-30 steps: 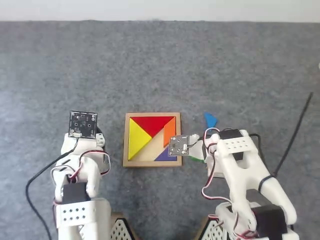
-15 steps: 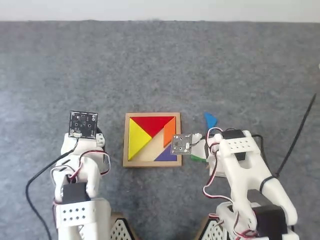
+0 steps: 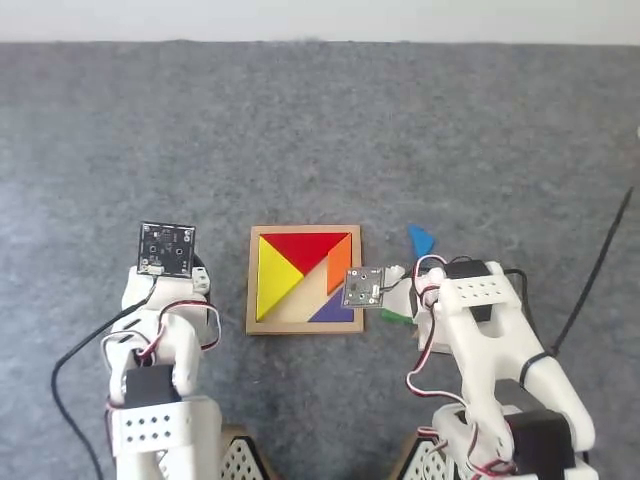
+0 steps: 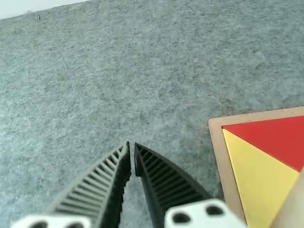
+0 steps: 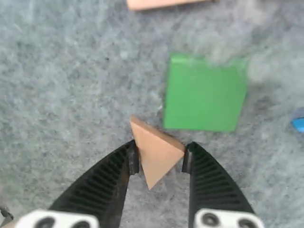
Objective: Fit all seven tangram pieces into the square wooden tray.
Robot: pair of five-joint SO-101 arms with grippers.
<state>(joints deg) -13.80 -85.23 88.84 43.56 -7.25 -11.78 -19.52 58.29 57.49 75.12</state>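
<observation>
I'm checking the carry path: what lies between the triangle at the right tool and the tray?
The green square lies between the tan triangle in the right tool and the tray, seen in the right wrist view.

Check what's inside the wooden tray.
Inside the tray: red triangle, yellow triangle, orange piece, purple triangle, and a bare wooden patch. The right arm's wrist camera covers the tray's right edge, so what lies beneath it cannot be seen.

Soft, even light lies bright across the grey desk (image 3: 300,130), with gentle contrast throughout. Shadows are faint and diffuse, and a soft one hugs one side of the green square (image 5: 204,92).
</observation>
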